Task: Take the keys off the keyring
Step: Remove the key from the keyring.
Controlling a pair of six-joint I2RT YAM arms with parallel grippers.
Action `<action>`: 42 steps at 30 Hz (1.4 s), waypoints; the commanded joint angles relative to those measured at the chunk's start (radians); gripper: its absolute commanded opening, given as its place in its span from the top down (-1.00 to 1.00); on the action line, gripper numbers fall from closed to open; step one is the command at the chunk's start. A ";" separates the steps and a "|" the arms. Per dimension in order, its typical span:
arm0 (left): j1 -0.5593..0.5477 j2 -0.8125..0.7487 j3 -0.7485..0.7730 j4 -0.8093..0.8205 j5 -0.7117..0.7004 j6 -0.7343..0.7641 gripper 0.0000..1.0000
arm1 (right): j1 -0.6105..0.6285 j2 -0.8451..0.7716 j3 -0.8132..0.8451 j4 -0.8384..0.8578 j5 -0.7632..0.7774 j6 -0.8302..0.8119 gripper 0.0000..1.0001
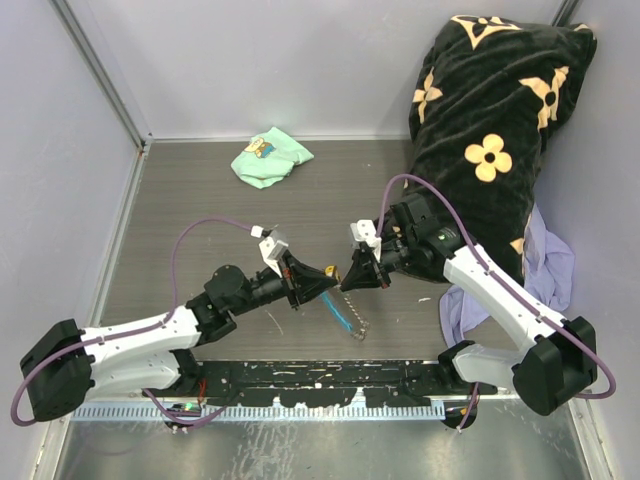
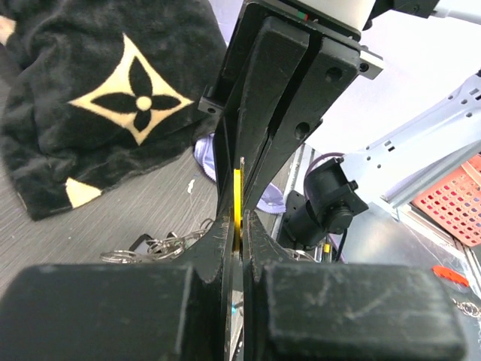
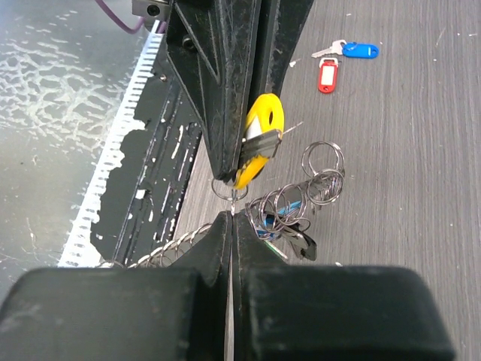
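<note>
The left gripper (image 3: 244,154) clamps tight on a yellow-tagged key (image 3: 261,124) while the right gripper (image 3: 231,218), fully closed, seemingly pinches the keyring (image 3: 223,189), bracing both for separation.

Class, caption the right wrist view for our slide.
Left end effector pinches the yellow-tagged key; red tag and blue-tagged key lie apart.

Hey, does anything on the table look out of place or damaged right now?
A bulky black flower-print blanket is heaped at the right, with a rumpled lavender cloth beside it, and a mint-green cloth lies crumpled at the back. The black strip along the near edge looks flaked, with white showing through in patches.
</note>
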 commanded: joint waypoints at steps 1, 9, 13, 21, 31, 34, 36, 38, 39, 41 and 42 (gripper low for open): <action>0.000 -0.040 -0.025 0.121 -0.061 0.000 1.00 | 0.008 -0.006 0.063 -0.001 0.031 0.017 0.99; 0.001 -0.032 -0.083 0.144 -0.103 -0.034 0.96 | 0.022 -0.001 0.076 -0.003 0.087 0.034 0.99; 0.001 -0.037 -0.114 0.157 -0.115 -0.047 0.79 | 0.031 0.004 0.086 -0.018 0.123 0.030 0.99; 0.000 -0.100 -0.176 0.154 -0.132 -0.057 0.54 | 0.044 0.005 0.100 -0.042 0.160 0.012 0.99; -0.011 -0.170 -0.191 0.129 -0.043 0.112 0.47 | 0.075 0.013 0.123 -0.107 0.232 -0.053 0.99; -0.035 -0.121 -0.175 0.144 -0.012 0.227 0.44 | 0.086 0.014 0.140 -0.146 0.282 -0.091 0.99; -0.050 -0.085 -0.169 0.168 0.002 0.307 0.42 | 0.094 0.011 0.155 -0.174 0.320 -0.119 0.99; -0.057 -0.049 -0.166 0.204 0.016 0.377 0.37 | 0.103 0.012 0.171 -0.207 0.355 -0.149 0.98; -0.059 -0.032 -0.163 0.223 0.018 0.409 0.34 | 0.106 0.012 0.179 -0.222 0.373 -0.161 0.99; -0.061 -0.001 -0.156 0.258 0.025 0.460 0.29 | 0.118 0.017 0.196 -0.247 0.405 -0.181 0.98; -0.061 0.016 -0.149 0.271 0.025 0.479 0.28 | 0.127 0.019 0.204 -0.257 0.421 -0.188 0.98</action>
